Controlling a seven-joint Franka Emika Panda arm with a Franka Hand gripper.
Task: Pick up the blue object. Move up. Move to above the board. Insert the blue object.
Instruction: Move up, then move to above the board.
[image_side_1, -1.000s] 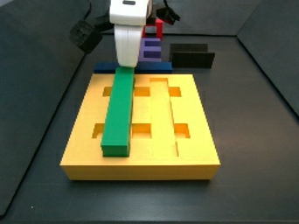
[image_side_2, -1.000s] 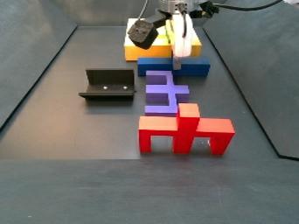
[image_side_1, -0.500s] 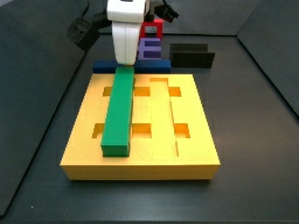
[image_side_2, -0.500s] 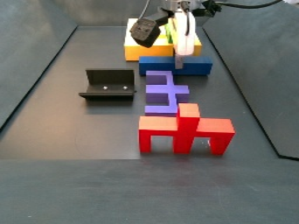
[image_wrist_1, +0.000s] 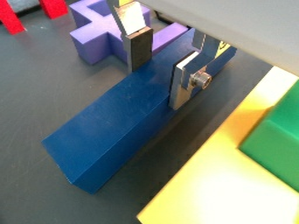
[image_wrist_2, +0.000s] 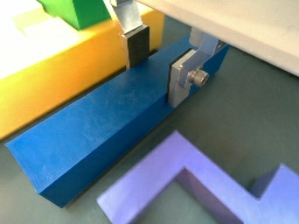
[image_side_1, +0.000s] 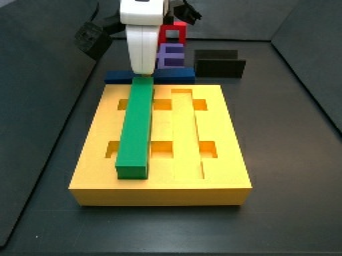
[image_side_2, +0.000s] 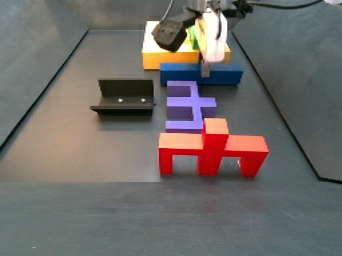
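Note:
The blue bar (image_wrist_1: 117, 131) lies lengthwise between my fingers in both wrist views (image_wrist_2: 93, 131), right beside the yellow board (image_wrist_2: 59, 61). My gripper (image_wrist_1: 162, 77) is shut on the bar near its middle, one pad against each long side (image_wrist_2: 159, 72). In a side view the gripper (image_side_1: 140, 65) hangs just behind the board's far end (image_side_1: 201, 140), and both the bar's ends show. In a side view the bar (image_side_2: 221, 75) sits just off the floor under the gripper (image_side_2: 209, 58).
A green bar (image_side_1: 136, 125) lies in the board's left groove. A purple E-shaped block (image_side_2: 187, 108) and a red block (image_side_2: 211, 150) lie close behind the blue bar. The dark fixture (image_side_2: 120, 97) stands apart on the floor. Dark walls enclose the floor.
The gripper has risen a little, and the blue bar has moved up with it between the fingers.

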